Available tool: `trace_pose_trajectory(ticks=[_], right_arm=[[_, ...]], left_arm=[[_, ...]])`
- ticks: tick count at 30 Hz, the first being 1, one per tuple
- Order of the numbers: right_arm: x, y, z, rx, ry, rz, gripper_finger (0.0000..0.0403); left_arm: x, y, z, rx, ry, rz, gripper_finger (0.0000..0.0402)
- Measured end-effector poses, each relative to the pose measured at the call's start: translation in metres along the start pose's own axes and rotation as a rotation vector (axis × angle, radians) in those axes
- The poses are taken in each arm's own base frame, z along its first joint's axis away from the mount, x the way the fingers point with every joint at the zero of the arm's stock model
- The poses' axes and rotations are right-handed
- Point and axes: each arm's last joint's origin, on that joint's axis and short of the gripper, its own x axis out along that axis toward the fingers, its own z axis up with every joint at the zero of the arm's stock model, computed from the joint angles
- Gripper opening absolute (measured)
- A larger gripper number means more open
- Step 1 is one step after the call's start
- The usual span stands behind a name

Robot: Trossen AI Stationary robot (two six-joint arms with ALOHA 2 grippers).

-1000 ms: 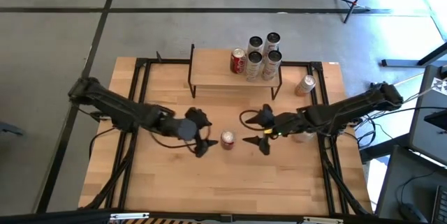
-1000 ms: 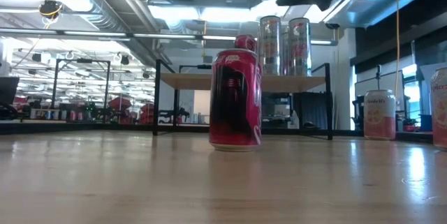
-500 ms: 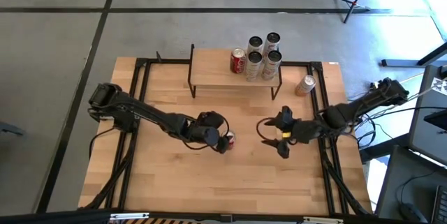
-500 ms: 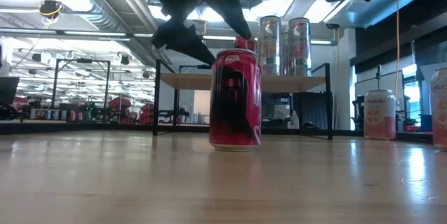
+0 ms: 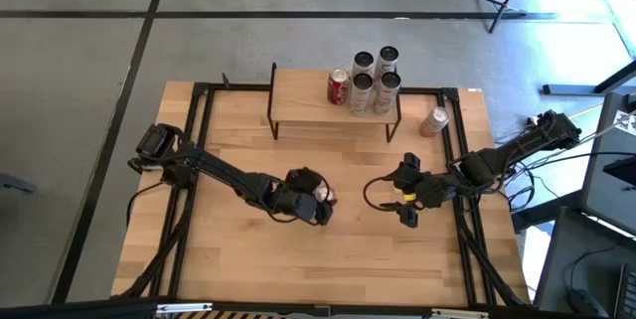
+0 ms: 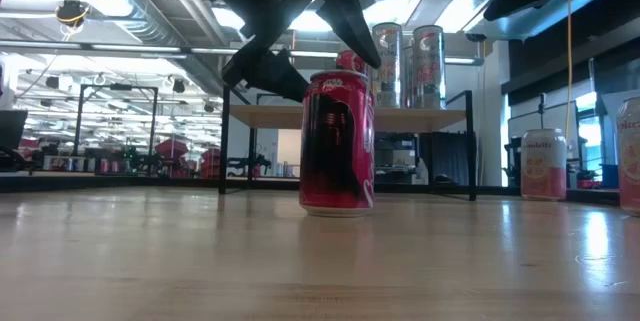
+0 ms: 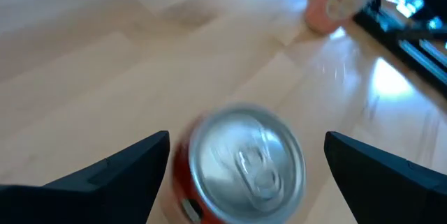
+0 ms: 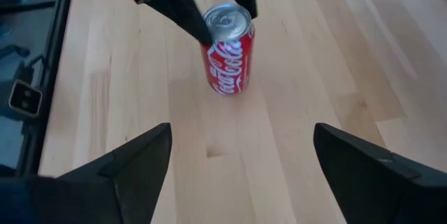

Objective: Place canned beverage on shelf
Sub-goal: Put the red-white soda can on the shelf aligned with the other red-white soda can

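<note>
1. Overhead, the left gripper [image 5: 316,203] sits at the table's centre, directly over the red can [image 5: 324,197], fingers spread wide to either side and gripping nothing. The shelf [image 5: 308,98] stands at 12 o'clock from the can, well apart, already carrying 1 red can [image 5: 340,87] and 4 silver cans [image 5: 374,78] at its right end. The right gripper [image 5: 404,192] waits at 3 o'clock from the can, jaws released and empty. 1 pale can [image 5: 433,121] stands on the table at 2 o'clock.

2. From table height, the red can [image 6: 338,141] stands upright on the tabletop [image 6: 320,261], with dark fingers [image 6: 262,69] angled down around its top rim, not clamped. The shelf [image 6: 350,116] is behind it.

3. In the left wrist view, the can's silver lid [image 7: 244,161] lies between the 2 open fingers [image 7: 112,175].

4. In the right wrist view, the red can [image 8: 228,49] stands apart, the other arm's fingers [image 8: 174,4] straddling it.

5. Judged progress: early in this can's cycle. The approach looks complete; closing on the can, lifting, carrying to 12 o'clock and setting it on the shelf's free left part are left.
</note>
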Motion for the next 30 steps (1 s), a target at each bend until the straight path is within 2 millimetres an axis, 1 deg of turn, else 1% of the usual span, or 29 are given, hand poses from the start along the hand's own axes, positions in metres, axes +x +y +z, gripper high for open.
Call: trace_pose_trajectory(ticks=[3,9,12,16,20,24,27,30], right_arm=[[0.000,0.000,0.000,-0.011,0.007,0.004,0.0335],[0.000,0.000,0.000,-0.035,0.006,0.002,0.0335],[0.000,0.000,0.000,-0.035,0.005,0.003,0.0335],[0.000,0.000,0.000,-0.035,0.004,0.003,0.0335],[0.000,0.000,0.000,-0.033,0.001,0.005,0.0335],[0.000,0.000,0.001,-0.027,-0.002,0.007,0.0335],[0.000,0.000,0.001,-0.004,-0.002,0.006,0.0335],[0.000,0.000,0.001,0.000,-0.002,0.006,0.0335]], left_arm=[[-0.001,-0.001,-0.006,0.023,0.017,0.003,0.0377],[-0.002,0.002,-0.007,0.070,0.001,0.050,0.0376],[0.004,0.003,-0.007,0.062,-0.004,0.054,0.0376],[0.007,0.004,-0.007,0.064,-0.003,0.062,0.0376],[0.012,0.005,-0.011,0.110,0.010,0.066,0.0369],[0.013,0.005,-0.011,0.149,0.025,0.056,0.0342],[0.013,0.006,-0.010,0.192,0.033,0.048,0.0306],[0.011,0.007,-0.003,0.254,0.071,0.007,0.0271]])
